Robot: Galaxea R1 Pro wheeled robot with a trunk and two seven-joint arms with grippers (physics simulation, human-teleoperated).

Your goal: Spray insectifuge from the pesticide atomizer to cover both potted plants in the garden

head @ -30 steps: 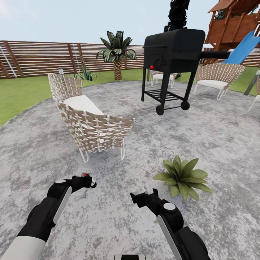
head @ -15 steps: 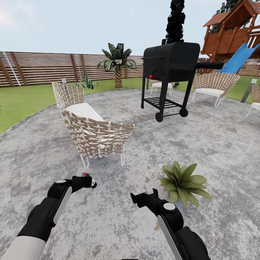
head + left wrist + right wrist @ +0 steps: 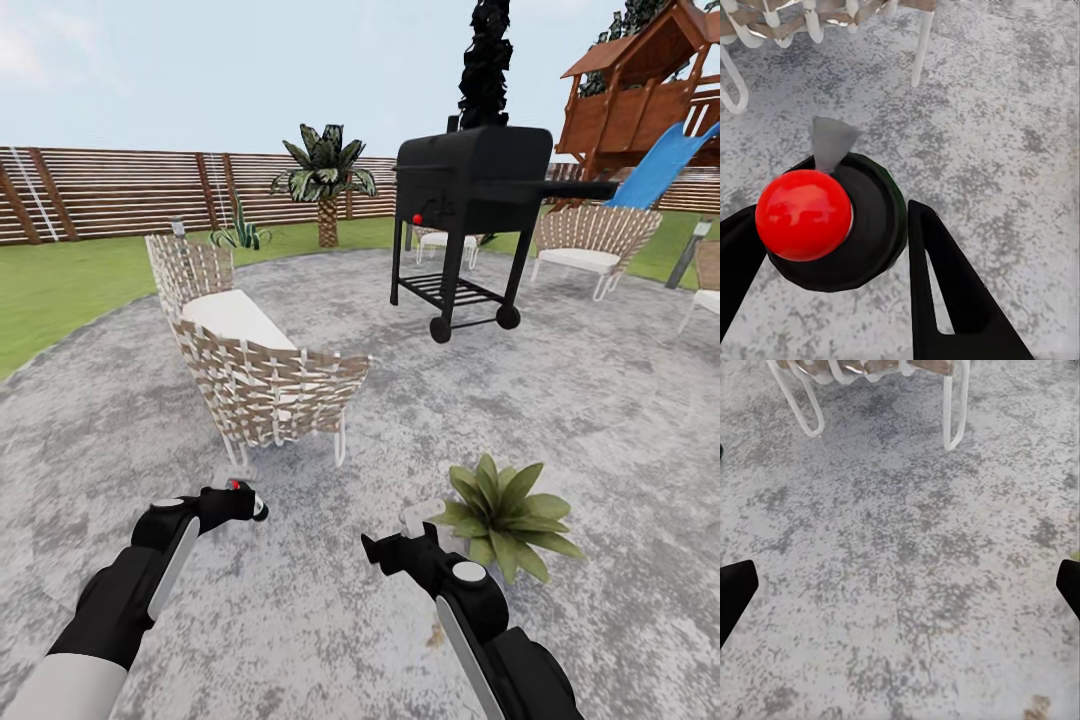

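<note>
1. The pick-up step looks done. The left gripper (image 3: 832, 240) has its jaws closed on a dark round-bodied thing with a red ball top and a small grey nozzle, which I take to be the pesticide atomizer (image 3: 832, 225), seen from its top end. In the head view the same red cap shows at the tip of the left gripper (image 3: 235, 497), held out low over the grey paving (image 3: 600, 400).

2. The right gripper (image 3: 400, 545) holds nothing. In the right wrist view its two finger tips sit at opposite edges of the picture with bare paving between them, so the jaws stand wide open.

3. One potted plant (image 3: 505, 515), a low rosette of pointed green leaves, sits on the paving just beside the right arm, on the robot's right front. It is near, but the atomizer is on the other side, well apart from it and not aimed at it.

4. No spray or mist shows on the leaves, so I judge the spraying not yet begun.

5. What is left: bring the nozzle over this plant and cover it, then find and cover the second potted plant.

6. A woven chair (image 3: 255, 370) stands close ahead on the left, with a black grill (image 3: 475, 190) beyond it.
</note>
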